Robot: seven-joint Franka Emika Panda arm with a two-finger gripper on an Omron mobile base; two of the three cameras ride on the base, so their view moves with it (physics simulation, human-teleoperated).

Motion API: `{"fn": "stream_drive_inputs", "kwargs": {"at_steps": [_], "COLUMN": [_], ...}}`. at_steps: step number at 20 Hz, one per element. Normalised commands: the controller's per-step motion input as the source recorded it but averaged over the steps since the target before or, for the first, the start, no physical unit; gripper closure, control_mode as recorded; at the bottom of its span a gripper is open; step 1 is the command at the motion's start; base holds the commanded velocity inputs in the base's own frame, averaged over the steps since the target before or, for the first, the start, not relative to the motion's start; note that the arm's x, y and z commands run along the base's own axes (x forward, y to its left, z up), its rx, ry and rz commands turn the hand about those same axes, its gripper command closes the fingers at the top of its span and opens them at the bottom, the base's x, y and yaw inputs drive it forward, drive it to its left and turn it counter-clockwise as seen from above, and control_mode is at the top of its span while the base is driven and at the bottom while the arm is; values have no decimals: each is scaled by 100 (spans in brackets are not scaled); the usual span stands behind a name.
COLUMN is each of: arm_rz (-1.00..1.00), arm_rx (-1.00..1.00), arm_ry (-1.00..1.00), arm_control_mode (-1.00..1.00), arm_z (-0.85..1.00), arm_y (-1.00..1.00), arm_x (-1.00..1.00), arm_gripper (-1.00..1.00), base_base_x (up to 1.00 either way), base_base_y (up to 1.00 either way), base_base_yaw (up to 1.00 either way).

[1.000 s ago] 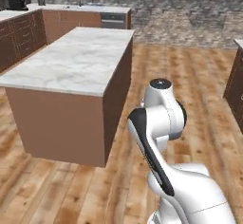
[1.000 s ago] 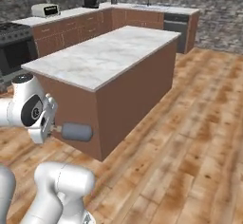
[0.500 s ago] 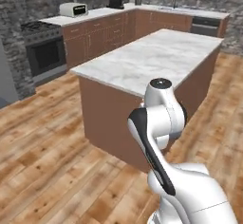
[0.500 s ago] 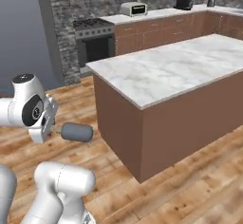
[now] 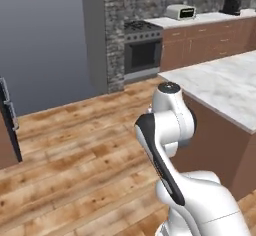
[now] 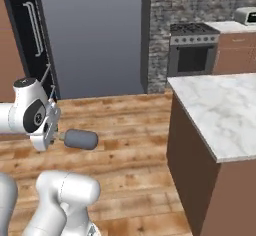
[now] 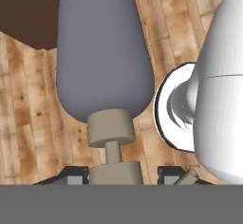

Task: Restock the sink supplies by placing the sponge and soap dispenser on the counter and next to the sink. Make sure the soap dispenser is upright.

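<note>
The soap dispenser [image 6: 80, 139], a dark grey rounded bottle, lies horizontal in the air over the wooden floor, at the left of the right base view. My gripper [image 6: 57, 136] is shut on its light pump top. In the hand view the bottle's body [image 7: 102, 61] points away from me. Its beige pump top [image 7: 114, 170] sits between my gripper [image 7: 118, 176] and its dark fingertips [image 7: 76, 175]. The white arm [image 5: 167, 125] folds up at the middle of the left base view. The sponge, the sink and its counter are out of view.
A plain marble-topped island [image 6: 220, 110] [image 5: 225, 87] with brown sides stands close on the right. Beyond it are a stove [image 6: 192, 55] [image 5: 142, 55] in a stone wall, a tall grey fridge [image 6: 90, 35] and a toaster [image 5: 181, 12]. Wooden floor [image 5: 75, 155] lies open to the left.
The whole picture has swung as the base turned: the island slid to the right and the stove and fridge came into view. The dispenser stays held sideways in my gripper.
</note>
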Motion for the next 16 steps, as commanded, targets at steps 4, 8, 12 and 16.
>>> {"fn": "stream_drive_inputs", "kwargs": {"at_steps": [4, 8, 12, 16], "arm_rz": [0, 0, 0, 0], "arm_rx": [0, 0, 0, 0], "arm_ry": [0, 0, 0, 0], "arm_control_mode": [100, 100, 100, 100], "arm_z": [0, 0, 0, 0], "arm_y": [0, 0, 0, 0], "arm_x": [0, 0, 0, 0], "arm_gripper": [100, 100, 100, 100], "base_base_x": [61, 95, 100, 100], "base_base_y": [4, 0, 2, 11], "base_base_yaw": [63, 11, -7, -23]}}
